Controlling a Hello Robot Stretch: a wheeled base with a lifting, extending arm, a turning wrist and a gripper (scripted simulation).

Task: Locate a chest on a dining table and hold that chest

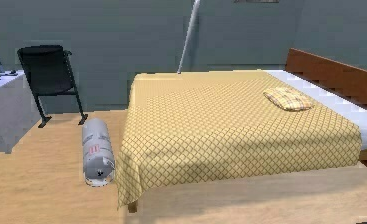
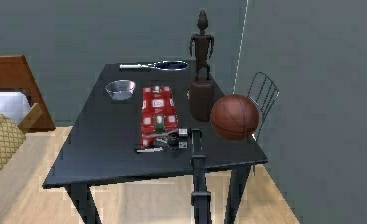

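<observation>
In the arm side view the red chest (image 2: 157, 110) lies near the middle of the dark dining table (image 2: 96, 140). It is a long box with white markings, and its long axis runs up the picture, leaning a little to the left. My arm (image 2: 199, 178) rises from the bottom edge and reaches over the table's near rim. My gripper (image 2: 167, 142) sits at the chest's near short end, so the box stretches away from my fingers, farther up the picture and slightly to the left. That is the relation the coming move turns on: I judge I meet the chest end-on, not across its narrow width, so my wrist may need turning before I can span it. The dark gripper body merges with the chest's lower edge, so I may be touching it or just short of it; I can't say which. With the chest on the tabletop right behind my fingers, I cannot tell whether I hold anything. A basketball (image 2: 235, 116) and a dark statue (image 2: 201, 55) stand just right of the chest, close to my line of reach.
</observation>
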